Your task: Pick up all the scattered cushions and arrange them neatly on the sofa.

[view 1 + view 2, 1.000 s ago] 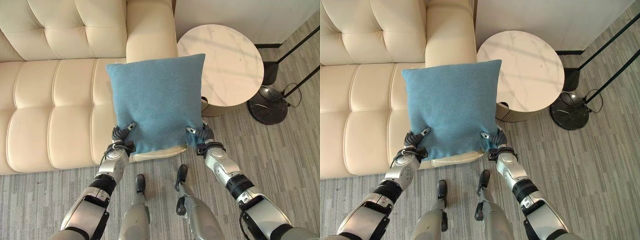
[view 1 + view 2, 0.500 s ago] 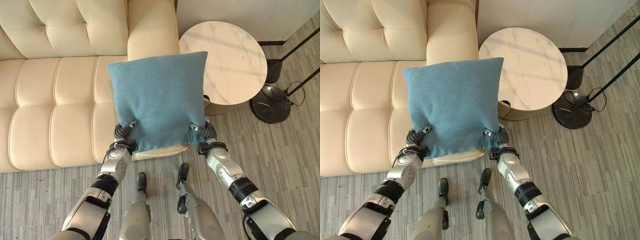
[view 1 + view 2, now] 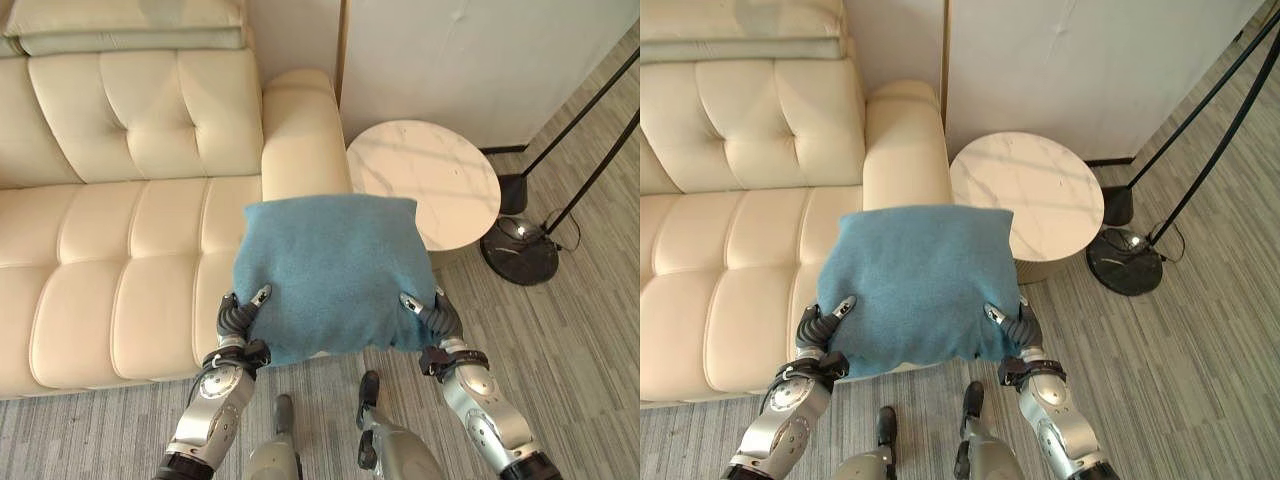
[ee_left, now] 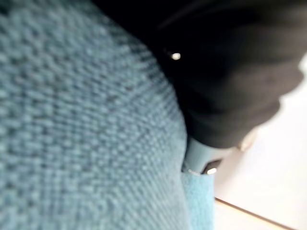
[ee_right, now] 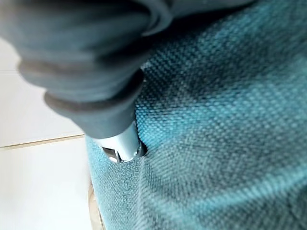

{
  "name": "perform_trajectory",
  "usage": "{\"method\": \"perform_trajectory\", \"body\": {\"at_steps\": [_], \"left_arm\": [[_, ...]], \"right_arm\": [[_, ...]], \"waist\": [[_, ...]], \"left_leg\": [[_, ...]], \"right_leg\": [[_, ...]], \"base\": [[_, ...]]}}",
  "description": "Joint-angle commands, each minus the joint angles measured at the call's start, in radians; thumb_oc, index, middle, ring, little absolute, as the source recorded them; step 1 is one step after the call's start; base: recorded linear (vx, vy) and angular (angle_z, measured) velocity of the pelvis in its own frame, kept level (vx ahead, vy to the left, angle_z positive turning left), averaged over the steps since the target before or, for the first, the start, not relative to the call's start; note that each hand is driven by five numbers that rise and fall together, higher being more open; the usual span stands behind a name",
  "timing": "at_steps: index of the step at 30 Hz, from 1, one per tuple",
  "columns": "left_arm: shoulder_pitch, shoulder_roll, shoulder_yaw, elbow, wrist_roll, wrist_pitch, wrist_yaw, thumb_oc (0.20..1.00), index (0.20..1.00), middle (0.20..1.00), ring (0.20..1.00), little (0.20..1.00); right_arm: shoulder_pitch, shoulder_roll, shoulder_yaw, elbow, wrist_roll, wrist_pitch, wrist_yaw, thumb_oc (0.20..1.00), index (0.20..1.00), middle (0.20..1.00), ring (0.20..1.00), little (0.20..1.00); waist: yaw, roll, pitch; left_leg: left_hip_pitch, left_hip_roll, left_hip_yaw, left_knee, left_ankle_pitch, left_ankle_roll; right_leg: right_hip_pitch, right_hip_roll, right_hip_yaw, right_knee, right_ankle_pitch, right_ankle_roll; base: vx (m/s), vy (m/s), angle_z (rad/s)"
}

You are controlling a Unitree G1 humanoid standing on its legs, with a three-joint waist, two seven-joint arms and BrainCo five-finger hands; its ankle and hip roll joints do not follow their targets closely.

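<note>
A square blue cushion (image 3: pixel 334 273) hangs in the air over the right end of the cream sofa (image 3: pixel 120 250), by its armrest (image 3: pixel 303 135). My left hand (image 3: pixel 239 318) pinches the cushion's near left corner and my right hand (image 3: pixel 432 315) pinches its near right corner, each with the thumb on top. Blue weave (image 4: pixel 86 143) lies against the left hand's dark cover in the left wrist view. In the right wrist view a silver finger (image 5: pixel 122 143) presses into the blue cloth (image 5: pixel 216 120).
A round marble side table (image 3: pixel 425 190) stands right of the armrest. A floor lamp's black base (image 3: pixel 520 250) and slanted poles (image 3: pixel 585 120) are at the far right, on the grey striped floor. A white wall runs behind. A pale headrest section tops the sofa's backrest.
The camera has tilted up, so the backrest top and wall now show. Both hands have brought the cushion nearer to flat, its far edge farther from the armrest.
</note>
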Motion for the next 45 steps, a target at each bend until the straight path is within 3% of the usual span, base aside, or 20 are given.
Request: {"method": "perform_trajectory", "body": {"at_steps": [1, 3, 4, 7, 9, 12, 17, 20, 24, 26, 29, 30, 31, 32, 33, 34, 35, 37, 39, 45], "left_arm": [[-0.124, -0.016, -0.024, -0.138, 0.069, -0.097, -0.07, 0.2, 0.2, 0.2, 0.2, 0.2], [-0.104, -0.005, -0.015, -0.155, 0.067, -0.105, -0.076, 0.2, 0.2, 0.2, 0.2, 0.2], [-0.079, -0.005, -0.011, -0.163, 0.059, -0.104, -0.084, 0.2, 0.2, 0.2, 0.2, 0.2], [-0.07, -0.003, -0.004, -0.164, 0.058, -0.101, -0.086, 0.2, 0.2, 0.2, 0.2, 0.2], [-0.056, -0.006, 0.009, -0.165, 0.065, -0.096, -0.083, 0.2, 0.2, 0.2, 0.2, 0.2], [-0.043, -0.007, 0.019, -0.166, 0.069, -0.094, -0.079, 0.2, 0.2, 0.2, 0.2, 0.2], [-0.038, -0.01, 0.02, -0.155, 0.065, -0.087, -0.078, 0.2, 0.2, 0.2, 0.2, 0.2], [-0.05, -0.012, 0.02, -0.158, 0.065, -0.087, -0.075, 0.2, 0.2, 0.2, 0.2, 0.2], [-0.071, -0.018, 0.018, -0.155, 0.063, -0.094, -0.068, 0.2, 0.2, 0.2, 0.2, 0.2], [-0.066, -0.028, 0.022, -0.163, 0.056, -0.094, -0.067, 0.2, 0.2, 0.2, 0.2, 0.2], [-0.067, -0.033, 0.017, -0.162, 0.052, -0.098, -0.065, 0.2, 0.2, 0.2, 0.2, 0.2], [-0.069, -0.036, 0.014, -0.161, 0.049, -0.097, -0.064, 0.2, 0.2, 0.2, 0.2, 0.2], [-0.06, -0.045, 0.013, -0.165, 0.048, -0.097, -0.066, 0.2, 0.2, 0.2, 0.2, 0.2], [-0.058, -0.046, 0.013, -0.166, 0.048, -0.096, -0.066, 0.2, 0.2, 0.2, 0.2, 0.2], [-0.05, -0.05, 0.017, -0.169, 0.046, -0.095, -0.068, 0.2, 0.2, 0.2, 0.2, 0.2], [-0.048, -0.051, 0.017, -0.169, 0.046, -0.094, -0.069, 0.2, 0.2, 0.2, 0.2, 0.2], [-0.042, -0.056, 0.014, -0.17, 0.048, -0.09, -0.075, 0.2, 0.2, 0.2, 0.2, 0.2], [-0.032, -0.06, 0.017, -0.173, 0.051, -0.086, -0.083, 0.2, 0.2, 0.2, 0.2, 0.2], [-0.021, -0.054, 0.022, -0.175, 0.059, -0.084, -0.093, 0.2, 0.2, 0.2, 0.2, 0.2], [-0.006, -0.041, 0.036, -0.178, 0.075, -0.083, -0.106, 0.2, 0.2, 0.2, 0.2, 0.2]], "right_arm": [[-0.145, 0.084, 0.035, -0.134, -0.022, -0.089, 0.086, 0.2, 0.2, 0.2, 0.2, 0.2], [-0.137, 0.078, 0.034, -0.14, -0.019, -0.093, 0.087, 0.2, 0.2, 0.2, 0.2, 0.2], [-0.137, 0.069, 0.038, -0.135, -0.02, -0.09, 0.099, 0.2, 0.2, 0.2, 0.2, 0.2], [-0.135, 0.066, 0.036, -0.134, -0.024, -0.087, 0.102, 0.2, 0.2, 0.2, 0.2, 0.2], [-0.143, 0.062, 0.033, -0.131, -0.036, -0.086, 0.105, 0.2, 0.2, 0.2, 0.2, 0.2], [-0.152, 0.064, 0.039, -0.128, -0.038, -0.087, 0.102, 0.2, 0.2, 0.2, 0.2, 0.2], [-0.148, 0.053, 0.037, -0.117, -0.018, -0.093, 0.09, 0.2, 0.2, 0.2, 0.2, 0.2], [-0.141, 0.036, 0.025, -0.119, -0.007, -0.103, 0.086, 0.2, 0.2, 0.2, 0.2, 0.2], [-0.155, 0.022, 0.017, -0.105, -0.006, -0.107, 0.075, 0.2, 0.2, 0.2, 0.2, 0.2], [-0.148, 0.017, 0.015, -0.109, 0.01, -0.109, 0.081, 0.2, 0.2, 0.2, 0.2, 0.2], [-0.144, 0.014, 0.01, -0.113, 0.015, -0.115, 0.082, 0.2, 0.2, 0.2, 0.2, 0.2], [-0.139, 0.013, 0.002, -0.113, 0.016, -0.119, 0.079, 0.2, 0.2, 0.2, 0.2, 0.2], [-0.122, 0.013, -0.017, -0.122, 0.019, -0.122, 0.079, 0.2, 0.2, 0.2, 0.2, 0.2], [-0.121, 0.012, -0.017, -0.123, 0.019, -0.122, 0.079, 0.2, 0.2, 0.2, 0.2, 0.2], [-0.1, 0.009, -0.038, -0.131, 0.025, -0.124, 0.08, 0.2, 0.2, 0.2, 0.2, 0.2], [-0.098, 0.008, -0.038, -0.132, 0.025, -0.124, 0.08, 0.2, 0.2, 0.2, 0.2, 0.2], [-0.076, 0.015, -0.059, -0.141, 0.032, -0.128, 0.08, 0.2, 0.2, 0.2, 0.2, 0.2], [-0.06, 0.017, -0.07, -0.147, 0.038, -0.125, 0.082, 0.2, 0.2, 0.2, 0.2, 0.2], [-0.056, 0.019, -0.072, -0.144, 0.041, -0.122, 0.085, 0.2, 0.2, 0.2, 0.2, 0.2], [-0.073, 0.047, -0.061, -0.126, 0.049, -0.118, 0.098, 0.2, 0.2, 0.2, 0.2, 0.2]], "waist": [[-0.01, 0.015, -0.005], [-0.004, 0.023, -0.007], [0.013, 0.03, -0.027], [0.02, 0.031, -0.043], [0.045, 0.018, -0.083], [0.063, 0.012, -0.086], [0.076, 0.01, -0.067], [0.066, 0.025, -0.038], [0.058, 0.031, -0.018], [0.04, -0.001, -0.031], [0.03, -0.009, -0.038], [0.022, -0.01, -0.042], [0.0, -0.001, -0.056], [-0.001, 0.0, -0.055], [-0.023, 0.01, -0.066], [-0.023, 0.011, -0.066], [-0.041, 0.025, -0.072], [-0.058, 0.045, -0.084], [-0.058, 0.05, -0.094], [-0.039, 0.024, -0.099]], "left_leg": [[0.006, 0.003, 0.033, -0.011, -0.081, 0.016], [0.0, 0.009, 0.042, -0.011, -0.071, 0.02], [-0.001, 0.008, 0.056, -0.011, -0.063, 0.027], [-0.006, 0.007, 0.062, -0.011, -0.06, 0.028], [-0.024, -0.007, 0.078, -0.011, -0.036, 0.028], [-0.039, -0.003, 0.095, -0.011, -0.014, 0.023], [-0.097, 0.03, 0.074, 0.006, 0.067, -0.023], [-0.143, 0.041, 0.041, 0.027, 0.102, -0.047], [-0.176, 0.046, 0.021, 0.06, 0.094, -0.058], [-0.133, 0.08, 0.034, 0.166, -0.007, -0.034], [-0.103, 0.105, 0.043, 0.188, -0.035, -0.036], [-0.077, 0.131, 0.071, 0.183, -0.039, -0.042], [-0.015, 0.188, 0.133, 0.151, -0.048, -0.068], [-0.011, 0.189, 0.132, 0.146, -0.045, -0.07], [0.03, 0.231, 0.205, 0.11, -0.031, -0.09], [0.034, 0.231, 0.205, 0.105, -0.028, -0.091], [0.05, 0.25, 0.269, 0.07, -0.007, -0.109], [0.074, 0.247, 0.307, 0.005, 0.014, -0.117], [0.08, 0.236, 0.299, -0.006, -0.003, -0.116], [0.09, 0.174, 0.273, -0.007, -0.057, -0.075]], "right_leg": [[0.054, -0.053, 0.042, 0.08, -0.182, 0.134], [0.064, -0.039, 0.061, 0.141, -0.231, 0.12], [0.121, -0.01, 0.067, 0.215, -0.306, 0.102], [0.139, 0.0, 0.065, 0.221, -0.32, 0.097], [0.223, 0.041, 0.093, 0.19, -0.352, 0.083], [0.253, 0.056, 0.097, 0.15, -0.378, 0.064], [0.272, 0.124, 0.109, 0.075, -0.435, 0.003], [0.261, 0.137, 0.066, 0.071, -0.434, -0.011], [0.229, 0.125, 0.018, 0.088, -0.426, -0.017], [0.214, 0.08, -0.053, 0.071, -0.405, -0.024], [0.218, 0.066, -0.092, 0.06, -0.398, -0.027], [0.216, 0.059, -0.119, 0.057, -0.395, -0.027], [0.223, 0.05, -0.155, 0.051, -0.408, -0.02], [0.225, 0.051, -0.156, 0.051, -0.409, -0.02], [0.224, 0.038, -0.202, 0.052, -0.403, -0.016], [0.226, 0.039, -0.203, 0.051, -0.403, -0.016], [0.227, 0.024, -0.245, 0.052, -0.394, -0.01], [0.228, 0.011, -0.285, 0.058, -0.381, 0.001], [0.231, -0.002, -0.3, 0.064, -0.369, 0.012], [0.232, -0.055, -0.296, 0.084, -0.334, 0.048]], "base": [[-0.13, 0.027, -0.19], [-0.2, 0.045, -0.11], [-0.15, 0.036, -0.02], [-0.07, -0.002, -0.18], [-0.18, -0.084, -0.13], [-0.12, -0.081, -0.23], [-0.15, -0.185, -0.16], [-0.2, -0.168, 0.48], [-0.17, -0.038, 0.61], [-0.15, -0.027, 0.98], [-0.05, -0.012, 0.84], [0.02, 0.094, 0.54], [0.02, 0.091, 0.65], [0.03, 0.176, 1.21], [-0.01, 0.093, 1.47], [-0.03, 0.236, 1.46], [-0.03, 0.215, 1.03], [0.0, 0.225, 0.91], [0.05, 0.26, 0.92], [0.03, 0.225, 0.17]]}}
